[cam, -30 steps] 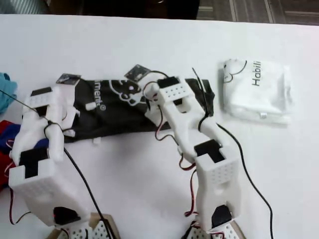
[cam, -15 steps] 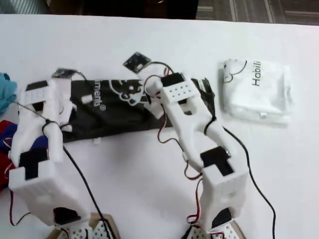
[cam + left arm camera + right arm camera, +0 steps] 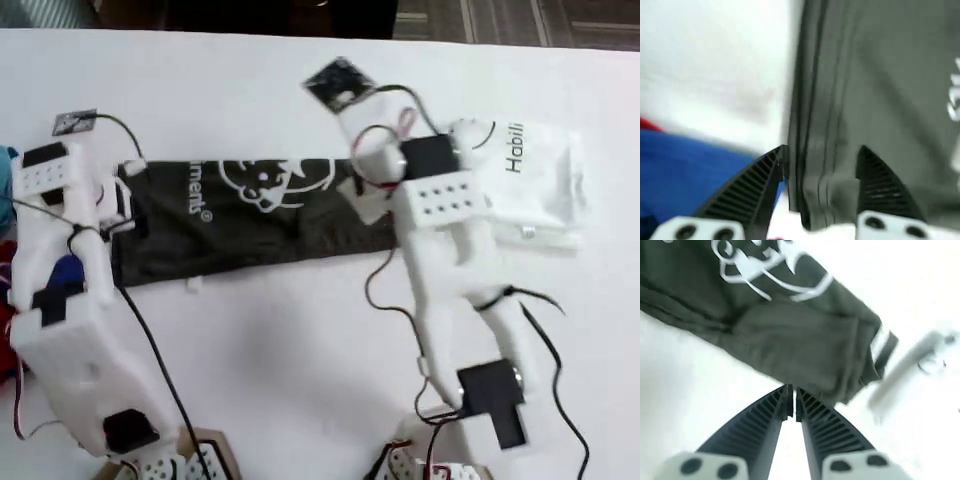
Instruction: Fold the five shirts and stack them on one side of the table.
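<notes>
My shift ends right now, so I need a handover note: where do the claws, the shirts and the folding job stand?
Left claw: open, fingers astride the black shirt at its end on that arm's side.
Right claw: shut, tips at the shirt's other end; whether it pinches cloth, I cannot tell.
Black shirt: a long folded strip across mid-table.
Done: white shirt folded, on the right side.
To do: finish the black one and stack it, then probably the blue cloth and red cloth beside the left arm.
</notes>
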You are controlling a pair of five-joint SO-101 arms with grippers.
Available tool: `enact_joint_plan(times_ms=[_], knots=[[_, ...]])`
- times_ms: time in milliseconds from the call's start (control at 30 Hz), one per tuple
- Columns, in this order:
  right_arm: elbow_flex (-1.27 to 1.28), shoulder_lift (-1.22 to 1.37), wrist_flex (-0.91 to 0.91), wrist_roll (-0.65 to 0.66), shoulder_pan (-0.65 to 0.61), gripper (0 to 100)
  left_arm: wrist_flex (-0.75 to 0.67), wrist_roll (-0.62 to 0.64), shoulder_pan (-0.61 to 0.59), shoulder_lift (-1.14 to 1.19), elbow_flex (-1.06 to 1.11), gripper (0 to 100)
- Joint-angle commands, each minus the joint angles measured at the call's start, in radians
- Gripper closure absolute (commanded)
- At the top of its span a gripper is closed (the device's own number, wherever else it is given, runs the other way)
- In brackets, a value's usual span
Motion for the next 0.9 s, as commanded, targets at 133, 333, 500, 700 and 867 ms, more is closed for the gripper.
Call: enact_joint_plan(times_ms=[133, 333, 500, 700, 867], knots=[[-0.005, -0.157, 0.151, 0.101, 0.128, 97.8, 0.186, 0.071, 0.011, 0.31, -0.533, 74], [0.029, -0.26, 0.197, 0.12, 0.206, 97.8, 0.358, 0.069, 0.034, 0.555, -0.883, 74], [0.207, -0.36, 0.136, 0.12, 0.275, 97.8, 0.463, 0.066, 0.074, 0.703, -1.076, 75], [0.466, -0.565, 0.065, 0.224, 0.461, 97.8, 0.465, 0.028, 0.072, 0.738, -1.084, 97], [0.799, -0.736, -0.033, 0.321, 0.578, 97.8, 0.465, 0.021, 0.071, 0.738, -1.084, 98]])
